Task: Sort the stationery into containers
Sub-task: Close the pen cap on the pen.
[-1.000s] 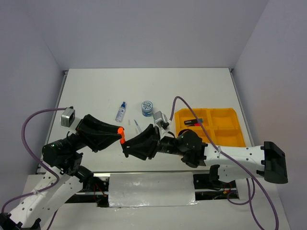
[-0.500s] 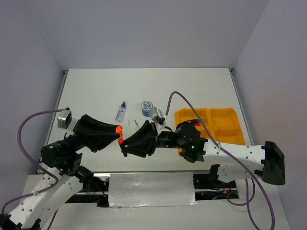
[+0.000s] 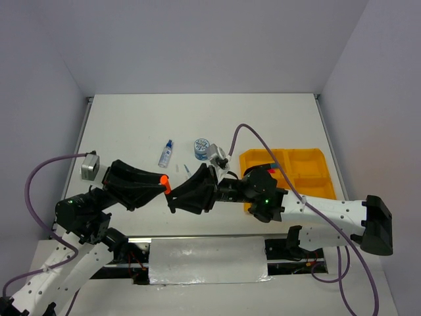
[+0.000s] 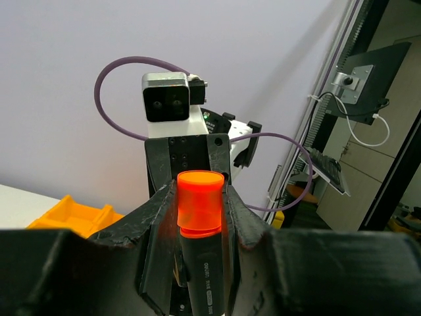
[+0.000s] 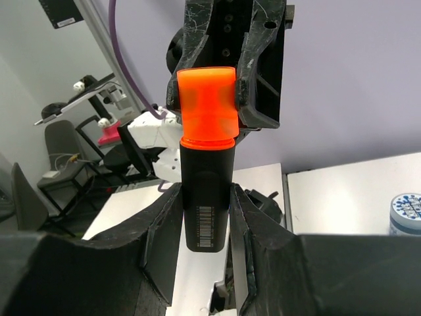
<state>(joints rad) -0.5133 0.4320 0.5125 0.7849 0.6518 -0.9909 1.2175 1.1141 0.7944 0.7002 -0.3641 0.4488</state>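
An orange-capped black highlighter (image 3: 165,182) stands upright in mid-air over the near middle of the table. My left gripper (image 3: 162,185) is shut on its cap; in the left wrist view my fingers flank the cap (image 4: 200,204). My right gripper (image 3: 173,197) meets it from the right. In the right wrist view both right fingers press the black body (image 5: 207,197) below the cap. The orange-yellow tray (image 3: 309,196) lies at the right, with two highlighters (image 3: 263,168) in its far left compartment.
On the table behind the grippers lie a blue-capped clear bottle (image 3: 166,153), a round blue-white pot (image 3: 202,146) and a thin pen (image 3: 189,172). The pot also shows in the right wrist view (image 5: 406,210). A corner of the tray shows in the left wrist view (image 4: 72,214).
My right gripper has stayed shut round the highlighter's body. The highlighter has stayed almost in place in the left gripper.
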